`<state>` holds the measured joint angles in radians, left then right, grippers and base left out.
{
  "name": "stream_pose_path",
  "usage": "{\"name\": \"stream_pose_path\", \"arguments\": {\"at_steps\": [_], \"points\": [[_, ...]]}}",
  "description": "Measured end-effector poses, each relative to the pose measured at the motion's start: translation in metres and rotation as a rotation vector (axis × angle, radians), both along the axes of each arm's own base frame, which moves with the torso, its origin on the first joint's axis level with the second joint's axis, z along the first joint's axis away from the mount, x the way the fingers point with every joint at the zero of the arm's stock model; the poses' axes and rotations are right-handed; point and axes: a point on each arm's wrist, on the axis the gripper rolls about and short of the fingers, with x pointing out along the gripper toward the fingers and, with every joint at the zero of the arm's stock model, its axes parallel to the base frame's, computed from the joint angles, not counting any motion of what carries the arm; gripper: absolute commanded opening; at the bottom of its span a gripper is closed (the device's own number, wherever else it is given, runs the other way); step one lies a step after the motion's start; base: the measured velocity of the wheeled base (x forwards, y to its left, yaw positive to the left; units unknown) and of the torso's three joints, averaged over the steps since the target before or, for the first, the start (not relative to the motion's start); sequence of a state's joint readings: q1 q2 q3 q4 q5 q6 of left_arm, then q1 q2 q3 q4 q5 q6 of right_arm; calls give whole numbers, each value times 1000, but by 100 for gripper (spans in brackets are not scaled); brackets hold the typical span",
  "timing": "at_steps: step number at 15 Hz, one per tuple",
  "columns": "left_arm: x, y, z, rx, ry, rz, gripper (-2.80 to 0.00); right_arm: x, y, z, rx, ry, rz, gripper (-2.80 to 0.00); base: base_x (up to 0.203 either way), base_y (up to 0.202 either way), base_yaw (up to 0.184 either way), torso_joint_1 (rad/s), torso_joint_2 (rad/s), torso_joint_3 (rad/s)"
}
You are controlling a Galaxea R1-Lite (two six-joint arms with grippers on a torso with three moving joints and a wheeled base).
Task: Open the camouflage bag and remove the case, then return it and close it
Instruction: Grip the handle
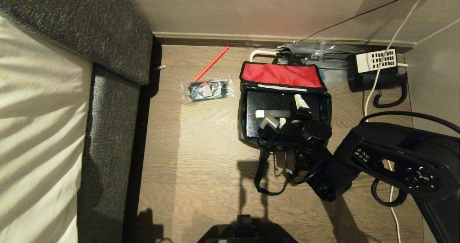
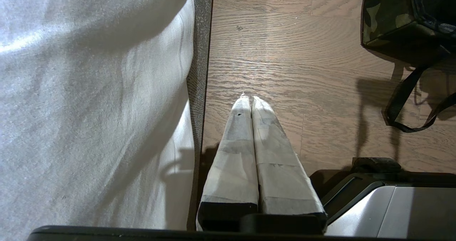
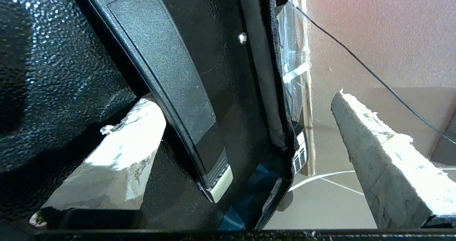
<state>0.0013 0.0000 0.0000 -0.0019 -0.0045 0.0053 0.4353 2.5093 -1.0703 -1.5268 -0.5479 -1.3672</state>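
1. Your camouflage bag (image 1: 248, 135) stands on the floor (image 1: 201, 156), red-lined flap (image 1: 282, 75) thrown back.
2. The case (image 1: 269, 104) lies inside it.
3. Your right hand (image 1: 287, 111) hangs spread wide astride the case's strap handle (image 3: 171, 77), gripping nothing.
4. Your left hand (image 2: 248, 97) is closed, empty, beside the bed (image 2: 89, 109).

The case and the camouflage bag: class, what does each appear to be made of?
The case: probably hard plastic or coated metal; its black surface looks pebbled and glossy, with speckled glints in the right wrist view.
The camouflage bag: soft woven fabric, matte, with a red lining on its folded-back flap.

No legible text, labels or numbers.
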Motion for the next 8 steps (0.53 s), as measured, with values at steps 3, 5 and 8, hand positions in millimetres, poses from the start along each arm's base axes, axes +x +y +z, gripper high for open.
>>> {"name": "stream_pose_path", "arguments": {"at_steps": [3, 5, 8], "points": [[0, 0, 0, 1, 0, 0, -280, 2, 3, -2, -8, -3, 10, 0, 0, 0, 0, 0, 0, 0], [0, 0, 0, 1, 0, -1, -280, 3, 4, -3, -23, -3, 16, 0, 0, 0, 0, 0, 0, 0], [0, 0, 0, 0, 0, 0, -280, 3, 5, -4, -31, 0, 35, -280, 0, 0, 0, 0, 0, 0]]}}
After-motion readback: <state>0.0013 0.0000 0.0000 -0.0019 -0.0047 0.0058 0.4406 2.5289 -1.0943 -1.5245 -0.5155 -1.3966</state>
